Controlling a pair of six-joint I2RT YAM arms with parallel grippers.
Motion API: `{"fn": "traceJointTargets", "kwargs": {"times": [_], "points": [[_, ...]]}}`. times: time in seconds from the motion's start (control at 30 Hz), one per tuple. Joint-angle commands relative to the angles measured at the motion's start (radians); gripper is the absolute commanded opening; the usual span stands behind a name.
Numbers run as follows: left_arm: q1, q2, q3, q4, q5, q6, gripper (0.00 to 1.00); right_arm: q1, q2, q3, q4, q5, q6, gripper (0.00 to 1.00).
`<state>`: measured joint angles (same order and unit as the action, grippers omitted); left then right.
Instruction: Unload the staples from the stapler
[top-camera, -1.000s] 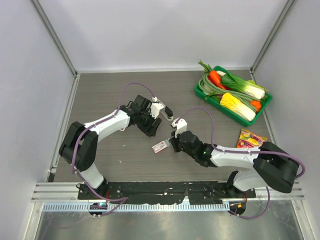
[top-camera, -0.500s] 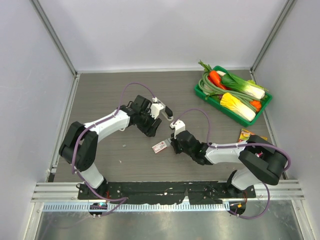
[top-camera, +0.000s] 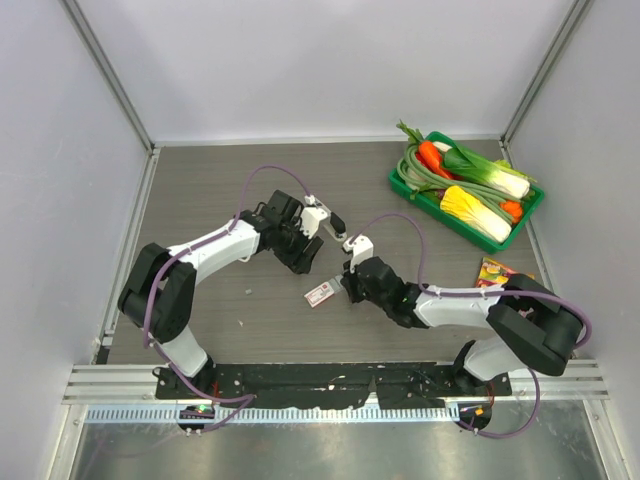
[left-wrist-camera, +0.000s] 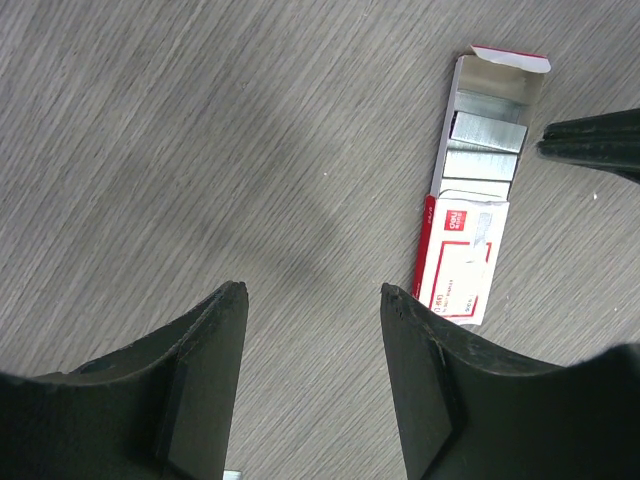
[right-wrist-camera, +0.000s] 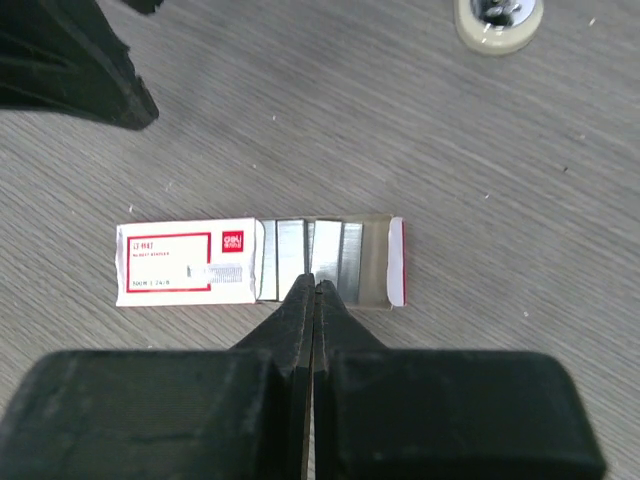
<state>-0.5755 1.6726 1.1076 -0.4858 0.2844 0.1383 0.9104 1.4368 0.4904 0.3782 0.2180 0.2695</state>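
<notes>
The small pink-and-white box (right-wrist-camera: 185, 262) (top-camera: 320, 293) lies on the table with its tray slid out. Silvery staples (right-wrist-camera: 325, 258) (left-wrist-camera: 487, 133) lie in that tray. My right gripper (right-wrist-camera: 316, 282) (top-camera: 345, 287) is shut, its tips at the tray's near edge, just over the staples; I see nothing between the fingers. Only one rounded pale end of the stapler (right-wrist-camera: 498, 20) shows in the right wrist view, at its top edge. My left gripper (left-wrist-camera: 312, 290) (top-camera: 308, 255) is open and empty over bare table, with the box just to its right.
A green tray (top-camera: 394, 181) of toy vegetables stands at the back right. A colourful packet (top-camera: 500, 274) lies near the right wall beside the right arm. Grey walls enclose the table on the left, back and right.
The right arm's rear links have shifted while its shut gripper stayed by the box. The left arm and the box have not moved.
</notes>
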Motion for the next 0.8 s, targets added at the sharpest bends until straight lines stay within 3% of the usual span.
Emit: {"fn": "traceJointTargets", "kwargs": {"times": [0.0,0.1,0.17,0.4,0.63,0.77], "points": [[0.005,-0.051,0.026,-0.016,0.013,0.020,0.60,-0.019,-0.044,0.046,0.010,0.001,0.008,0.01],[0.003,-0.071,0.034,-0.052,0.033,0.053,0.61,-0.036,-0.046,0.059,-0.019,0.044,0.011,0.02],[0.003,-0.094,0.028,-0.083,0.062,0.098,0.63,-0.077,-0.053,0.056,-0.030,0.041,0.026,0.13],[-0.009,-0.117,-0.048,-0.135,0.131,0.227,0.63,-0.214,-0.075,-0.004,0.016,-0.077,0.126,0.17],[-0.086,-0.113,-0.120,-0.114,0.046,0.313,0.63,-0.274,-0.018,-0.015,0.083,-0.245,0.191,0.17],[-0.093,-0.094,-0.129,-0.089,0.022,0.316,0.63,-0.295,0.025,-0.016,0.126,-0.311,0.233,0.23]]}}
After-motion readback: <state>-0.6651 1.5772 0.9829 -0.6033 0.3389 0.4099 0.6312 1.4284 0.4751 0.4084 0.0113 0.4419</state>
